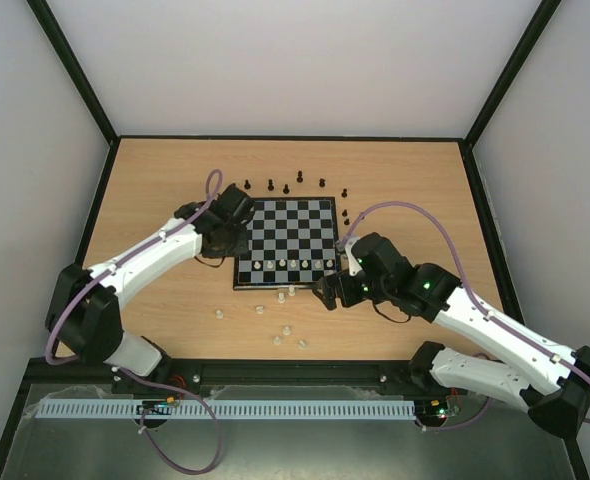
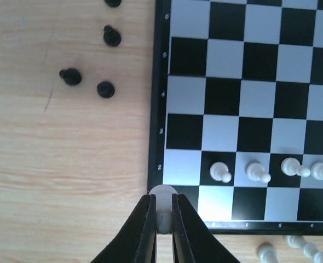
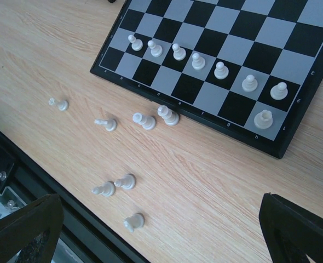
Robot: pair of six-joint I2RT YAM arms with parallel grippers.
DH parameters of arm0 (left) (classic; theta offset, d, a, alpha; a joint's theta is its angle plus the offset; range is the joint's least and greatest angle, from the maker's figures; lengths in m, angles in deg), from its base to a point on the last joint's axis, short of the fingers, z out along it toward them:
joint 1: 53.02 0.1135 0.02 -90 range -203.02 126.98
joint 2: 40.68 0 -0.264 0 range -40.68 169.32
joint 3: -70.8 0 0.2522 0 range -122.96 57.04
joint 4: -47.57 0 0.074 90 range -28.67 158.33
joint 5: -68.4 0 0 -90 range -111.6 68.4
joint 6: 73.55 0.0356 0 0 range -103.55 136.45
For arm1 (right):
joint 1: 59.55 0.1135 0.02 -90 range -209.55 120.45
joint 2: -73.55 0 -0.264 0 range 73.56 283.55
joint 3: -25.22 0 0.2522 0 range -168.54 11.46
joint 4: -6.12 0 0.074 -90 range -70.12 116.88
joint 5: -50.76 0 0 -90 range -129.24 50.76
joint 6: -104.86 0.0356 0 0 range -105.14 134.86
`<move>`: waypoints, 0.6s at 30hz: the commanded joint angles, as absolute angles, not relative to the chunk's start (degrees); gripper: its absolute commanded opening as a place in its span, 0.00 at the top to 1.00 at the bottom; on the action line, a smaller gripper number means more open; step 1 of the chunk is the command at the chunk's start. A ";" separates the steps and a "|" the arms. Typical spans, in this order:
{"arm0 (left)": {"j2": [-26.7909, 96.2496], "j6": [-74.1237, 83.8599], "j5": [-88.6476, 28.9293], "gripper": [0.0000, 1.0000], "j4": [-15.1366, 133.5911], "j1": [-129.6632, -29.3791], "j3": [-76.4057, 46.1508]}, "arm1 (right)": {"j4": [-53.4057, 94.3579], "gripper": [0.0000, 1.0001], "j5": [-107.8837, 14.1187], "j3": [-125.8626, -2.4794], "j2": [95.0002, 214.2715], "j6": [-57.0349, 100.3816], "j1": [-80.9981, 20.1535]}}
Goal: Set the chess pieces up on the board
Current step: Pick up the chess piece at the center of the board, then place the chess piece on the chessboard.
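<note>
Left wrist view: my left end effector (image 2: 162, 198) is closed on a single white piece (image 2: 163, 190), held at the near left corner of the board (image 2: 154, 109); whether it touches the square cannot be told. Right wrist view: my right end effector (image 3: 159, 219) hangs wide open and empty above the counter (image 3: 216, 181), near the board's front edge. Progress, as judged: seven white pawns (image 3: 198, 61) stand in the second row, and one taller white piece (image 3: 265, 118) occupies the near right corner square; the first row is otherwise bare. Seven loose white pieces (image 3: 126, 181) lie or stand on the counter just in front of the board. Top external view: the black pieces (image 1: 287, 189) sit off the board along its far, left and right sides, none placed. Roughly a quarter is done; most back-row white pieces and the whole black set are left to place
</note>
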State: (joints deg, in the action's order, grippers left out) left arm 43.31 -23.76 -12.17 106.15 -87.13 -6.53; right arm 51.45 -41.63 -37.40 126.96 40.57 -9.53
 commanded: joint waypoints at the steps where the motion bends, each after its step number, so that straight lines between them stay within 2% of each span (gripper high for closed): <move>1: 47.35 -15.71 -12.59 0.92 109.82 -87.20 -9.96 | 53.30 0.01 -38.88 -37.59 126.73 40.80 -9.08; 18: 53.78 -9.90 -17.04 0.92 99.66 -87.26 -4.48 | 54.44 0.01 -33.52 -37.74 130.10 42.98 -9.01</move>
